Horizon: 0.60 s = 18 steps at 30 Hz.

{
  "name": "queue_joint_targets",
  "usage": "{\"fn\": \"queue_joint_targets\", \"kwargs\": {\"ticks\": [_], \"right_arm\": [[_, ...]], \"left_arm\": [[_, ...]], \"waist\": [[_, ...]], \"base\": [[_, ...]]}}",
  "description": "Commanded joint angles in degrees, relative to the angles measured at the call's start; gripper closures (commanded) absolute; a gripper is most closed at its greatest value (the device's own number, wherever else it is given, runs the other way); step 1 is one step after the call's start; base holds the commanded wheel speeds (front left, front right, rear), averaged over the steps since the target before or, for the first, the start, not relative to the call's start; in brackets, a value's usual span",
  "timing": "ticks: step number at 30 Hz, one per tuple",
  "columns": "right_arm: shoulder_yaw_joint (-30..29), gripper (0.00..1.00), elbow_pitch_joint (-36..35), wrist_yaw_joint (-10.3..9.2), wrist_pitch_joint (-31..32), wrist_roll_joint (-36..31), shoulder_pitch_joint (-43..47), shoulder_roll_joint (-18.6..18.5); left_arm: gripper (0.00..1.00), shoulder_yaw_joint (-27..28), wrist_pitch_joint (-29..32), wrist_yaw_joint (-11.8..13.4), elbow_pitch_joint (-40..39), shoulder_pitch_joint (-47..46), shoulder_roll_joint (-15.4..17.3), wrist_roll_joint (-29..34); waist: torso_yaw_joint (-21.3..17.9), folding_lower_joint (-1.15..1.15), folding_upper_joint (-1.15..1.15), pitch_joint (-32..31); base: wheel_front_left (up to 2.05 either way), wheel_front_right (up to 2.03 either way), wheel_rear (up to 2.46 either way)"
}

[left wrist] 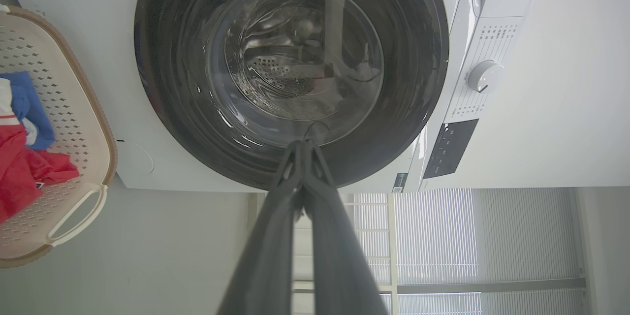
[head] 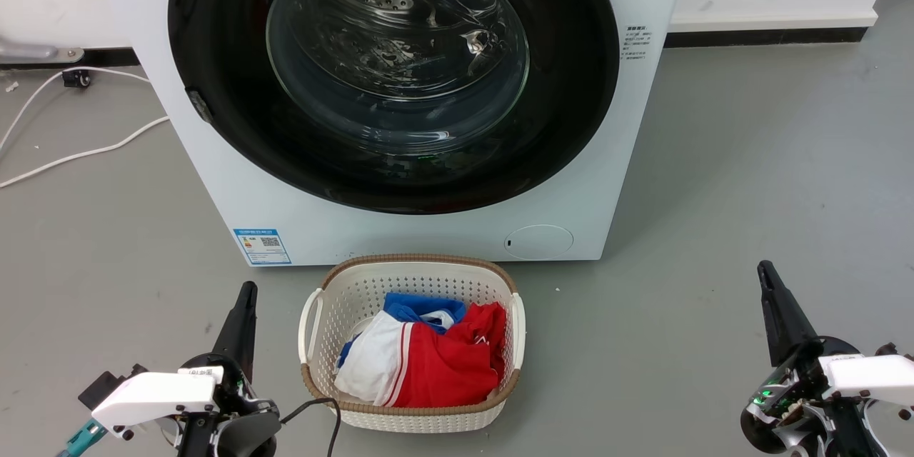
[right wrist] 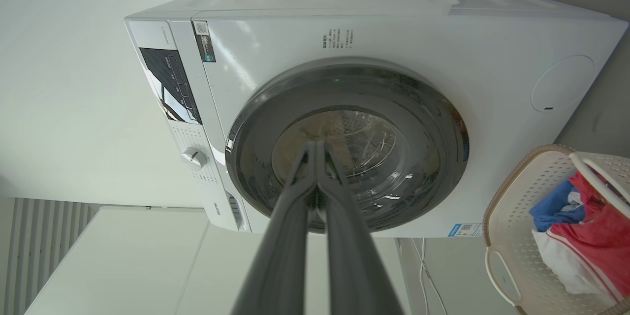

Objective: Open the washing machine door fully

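Observation:
The white washing machine (head: 400,228) stands straight ahead, and its washing machine door (head: 564,121), a big glossy black disc with a clear glass bowl, lies flat against the front, closed. That door (left wrist: 418,49) also faces the left wrist camera, and the door (right wrist: 443,157) appears in the right wrist view too. My left gripper (head: 247,290) rests low at the lower left, shut and empty, well short of the machine. At the lower right my right gripper (head: 765,268) is likewise shut and empty. In both wrist views the fingertips meet: left gripper (left wrist: 301,143), right gripper (right wrist: 315,143).
A white laundry basket (head: 314,314) holding red, white and blue clothes sits on the grey floor right before the machine, between my grippers. White cables (head: 78,153) lie on the floor at the left. A low white wall ledge (head: 771,18) runs behind on the right.

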Motion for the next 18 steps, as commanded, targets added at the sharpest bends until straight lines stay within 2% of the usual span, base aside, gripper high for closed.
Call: {"fn": "queue_joint_targets", "kwargs": {"ticks": [1, 18], "right_arm": [[-0.1, 1.00, 0.1, 0.00, 0.1, -0.2, -0.7, 0.2], [-0.2, 1.00, 0.1, 0.00, 0.2, -0.3, -0.7, 0.3]], "left_arm": [[1.00, 0.2, 0.2, -0.2, 0.1, -0.5, -0.1, 0.1], [1.00, 0.2, 0.2, -0.2, 0.1, -0.5, -0.1, 0.1]], "waist": [[0.0, 0.00, 0.00, 0.0], [0.0, 0.00, 0.00, 0.0]], "base": [[0.00, 0.00, 0.00], [0.00, 0.00, 0.00]]}}
